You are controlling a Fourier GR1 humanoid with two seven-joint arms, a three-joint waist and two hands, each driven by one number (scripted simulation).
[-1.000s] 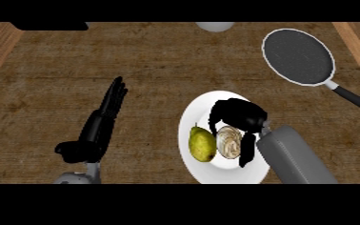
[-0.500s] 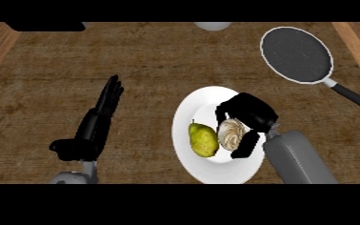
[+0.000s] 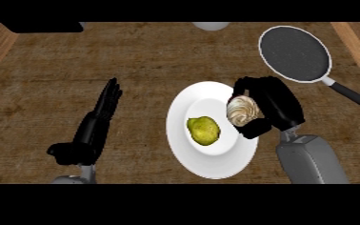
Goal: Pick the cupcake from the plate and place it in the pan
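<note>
A white plate (image 3: 211, 159) lies on the wooden counter, a little right of centre. On it rests a yellow-green pear (image 3: 203, 130). My right hand (image 3: 275, 103) is at the plate's right rim, fingers and thumb curled round the cupcake (image 3: 242, 110), whose pale swirled top shows between them. The dark round pan (image 3: 295, 53) sits at the upper right, its handle running toward the right edge. My left hand (image 3: 95, 124) rests open on the counter at the left, fingers straight and pointing up.
A pale round object (image 3: 211, 25) peeks in at the top edge, centre. A dark object (image 3: 42, 26) lies at the top left. Wooden counter edges (image 3: 347, 35) show at both upper corners.
My right hand has shifted right and up with the cupcake, from over the plate's middle to its right rim. The pear now shows fully. The left hand has stayed put.
</note>
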